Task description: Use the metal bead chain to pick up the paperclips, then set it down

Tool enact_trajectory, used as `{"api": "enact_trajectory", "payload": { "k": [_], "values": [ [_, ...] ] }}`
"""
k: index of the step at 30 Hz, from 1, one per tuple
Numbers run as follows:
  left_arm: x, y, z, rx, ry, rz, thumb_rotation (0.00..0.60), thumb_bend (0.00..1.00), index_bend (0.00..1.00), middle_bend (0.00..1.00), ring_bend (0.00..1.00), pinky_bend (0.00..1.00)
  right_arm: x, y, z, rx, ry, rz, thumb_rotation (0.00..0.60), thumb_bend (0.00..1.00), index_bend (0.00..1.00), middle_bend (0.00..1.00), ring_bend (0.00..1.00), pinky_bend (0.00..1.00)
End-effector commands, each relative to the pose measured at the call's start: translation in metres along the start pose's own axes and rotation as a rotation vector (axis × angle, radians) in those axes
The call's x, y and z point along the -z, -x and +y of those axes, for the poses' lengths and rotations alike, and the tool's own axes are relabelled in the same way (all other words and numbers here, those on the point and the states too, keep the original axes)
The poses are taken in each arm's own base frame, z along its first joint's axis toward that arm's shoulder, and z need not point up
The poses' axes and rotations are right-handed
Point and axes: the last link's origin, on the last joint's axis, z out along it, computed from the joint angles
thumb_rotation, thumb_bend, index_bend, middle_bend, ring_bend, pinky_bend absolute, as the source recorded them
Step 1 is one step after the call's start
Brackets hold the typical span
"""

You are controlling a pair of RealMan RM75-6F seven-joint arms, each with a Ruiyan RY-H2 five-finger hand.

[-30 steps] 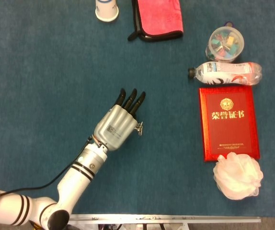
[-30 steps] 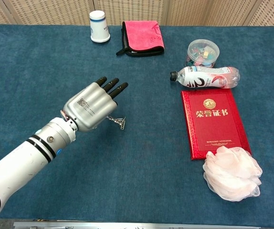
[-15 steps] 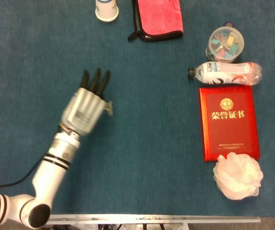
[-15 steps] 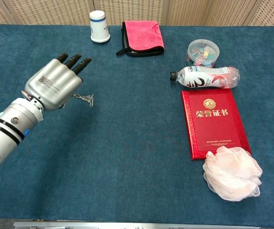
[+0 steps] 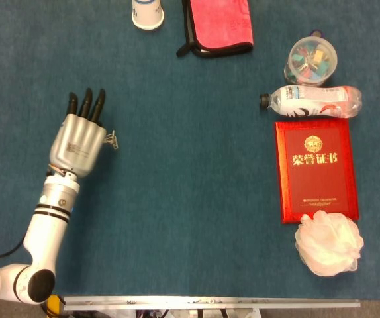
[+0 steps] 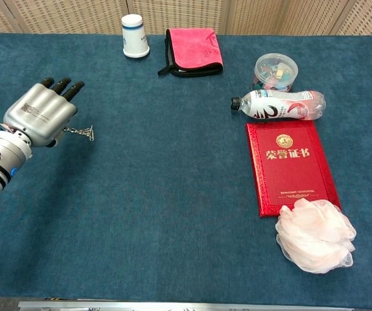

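At frame left, the left hand (image 6: pixel 40 115) pinched the chain (image 6: pixel 80 133), clips dangling; lowering it slowly would likely keep them attached.

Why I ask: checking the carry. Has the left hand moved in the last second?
Yes. The left hand, holding the bead chain with clips, moved left, away from the red certificate book.
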Motion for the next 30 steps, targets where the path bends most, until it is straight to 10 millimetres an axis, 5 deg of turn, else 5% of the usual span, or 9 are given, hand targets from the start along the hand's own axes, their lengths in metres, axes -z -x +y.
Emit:
{"api": "enact_trajectory", "payload": {
  "k": [1,8,14,30],
  "values": [
    [0.002,0.003,-0.005,0.000,-0.019,-0.009,0.600,0.40,0.39,0.01,0.00,0.14,0.000,0.000,0.000,0.000,-0.001,-0.001,0.600,0.35,0.37,0.36,0.32,0.45],
    [0.011,0.007,-0.022,0.025,-0.068,-0.007,0.600,0.27,0.15,0.01,0.00,0.14,0.000,0.003,-0.003,0.009,-0.011,-0.012,0.600,0.35,0.37,0.36,0.32,0.45],
    [0.035,0.007,-0.050,0.092,-0.125,0.010,0.600,0.27,0.21,0.02,0.01,0.14,0.002,0.009,-0.007,0.029,-0.019,-0.028,0.600,0.35,0.37,0.36,0.32,0.45],
    [0.153,0.018,-0.105,0.213,-0.242,-0.029,0.600,0.32,0.36,0.07,0.05,0.14,-0.002,0.062,-0.017,0.231,0.016,-0.157,0.600,0.35,0.37,0.36,0.32,0.45]
  ]
}}
